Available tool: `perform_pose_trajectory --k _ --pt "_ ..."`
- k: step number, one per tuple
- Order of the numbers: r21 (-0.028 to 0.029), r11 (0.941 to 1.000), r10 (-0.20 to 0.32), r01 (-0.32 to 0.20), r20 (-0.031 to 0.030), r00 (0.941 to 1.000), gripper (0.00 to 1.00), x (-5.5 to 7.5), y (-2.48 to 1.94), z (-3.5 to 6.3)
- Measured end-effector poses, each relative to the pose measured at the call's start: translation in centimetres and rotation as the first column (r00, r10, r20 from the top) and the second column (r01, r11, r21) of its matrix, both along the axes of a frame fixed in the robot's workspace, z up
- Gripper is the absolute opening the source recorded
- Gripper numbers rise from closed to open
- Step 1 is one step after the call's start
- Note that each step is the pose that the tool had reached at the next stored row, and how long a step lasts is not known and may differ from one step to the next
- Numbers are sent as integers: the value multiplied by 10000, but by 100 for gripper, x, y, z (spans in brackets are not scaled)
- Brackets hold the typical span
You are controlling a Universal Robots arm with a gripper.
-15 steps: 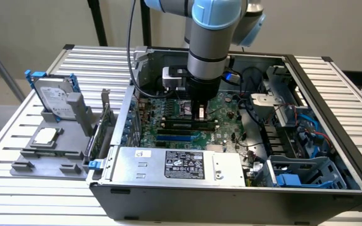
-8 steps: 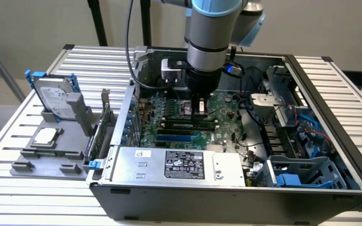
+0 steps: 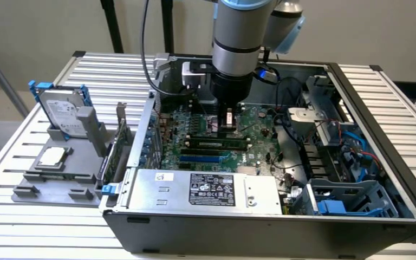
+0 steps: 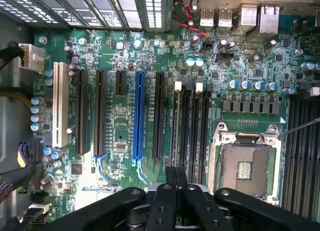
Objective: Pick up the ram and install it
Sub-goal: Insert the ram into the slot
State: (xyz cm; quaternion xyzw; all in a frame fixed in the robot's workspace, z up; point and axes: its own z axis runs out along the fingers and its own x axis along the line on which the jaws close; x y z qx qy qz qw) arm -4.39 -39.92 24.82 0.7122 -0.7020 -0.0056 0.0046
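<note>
This is a robotics lab or test workshop set up for computer assembly. An industrial robot arm (image 3: 238, 43) reaches down into an open desktop computer case (image 3: 266, 216) whose side panel is off, exposing the green motherboard (image 4: 125, 116) with its slots and empty processor socket (image 4: 243, 168). The case sits on a tabletop (image 3: 20, 162) built of ribbed aluminium profiles. Beside it a grey fixture (image 3: 56, 179) presents loose parts, a hard drive (image 3: 62, 114) in blue brackets and a processor chip (image 3: 52, 157). Plain beige walls stand behind.
</note>
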Motion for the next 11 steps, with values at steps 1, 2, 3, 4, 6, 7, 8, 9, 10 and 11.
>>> perform_pose_trajectory --k 1,2,3,4,6,7,8,9,10,11 --pt "1 10000 1 -1 -10 10000 11 -1 0 0" --pt "0 10000 -1 1 -20 10000 11 -1 0 1" --pt "0 10000 -1 1 -21 10000 11 -1 0 1" --pt "-1 10000 -1 1 -21 10000 11 -1 0 1" --pt "-1 10000 -1 1 -22 10000 11 -1 0 1" --pt "-1 10000 -1 1 -22 10000 11 -1 0 1" --pt "-2 10000 -2 2 -22 10000 11 -1 0 1" --pt "-2 10000 -2 2 -22 10000 11 -1 0 1" --pt "-2 10000 -1 1 -22 10000 11 -1 0 1" --pt "-1 10000 -2 2 -22 10000 11 -1 0 1"
